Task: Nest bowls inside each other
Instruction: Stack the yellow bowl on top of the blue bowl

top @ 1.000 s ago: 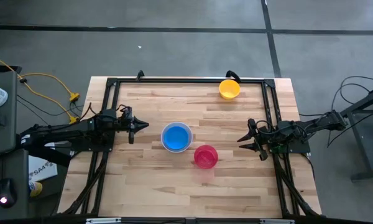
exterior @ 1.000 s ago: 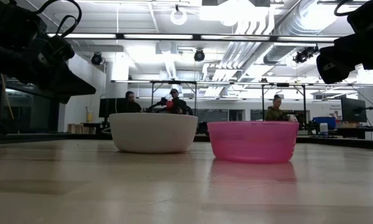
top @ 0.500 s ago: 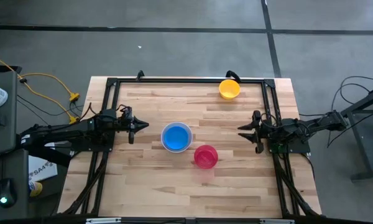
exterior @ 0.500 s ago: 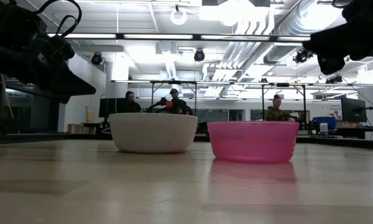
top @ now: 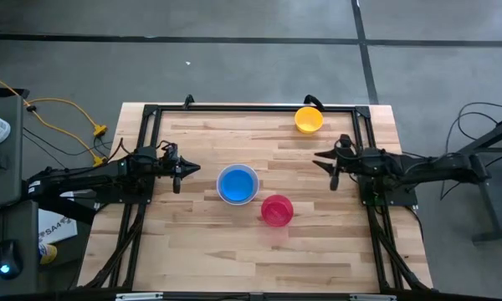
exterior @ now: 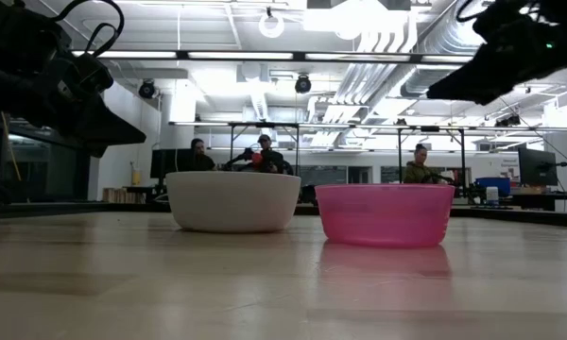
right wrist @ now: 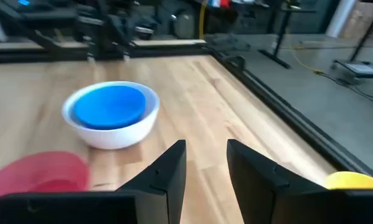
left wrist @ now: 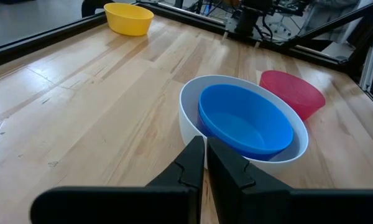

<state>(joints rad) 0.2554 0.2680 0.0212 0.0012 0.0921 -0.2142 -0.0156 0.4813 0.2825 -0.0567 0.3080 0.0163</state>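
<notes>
Jaws of right gripper are spread and empty between yellow bowl and red bowl, moving toward the yellow one; left gripper waits, pressed together.

Robotics lab or workshop: exposed ducts and strip lights overhead, people seated at monitors beyond the worktop, concrete floor, yellow cable.
</notes>
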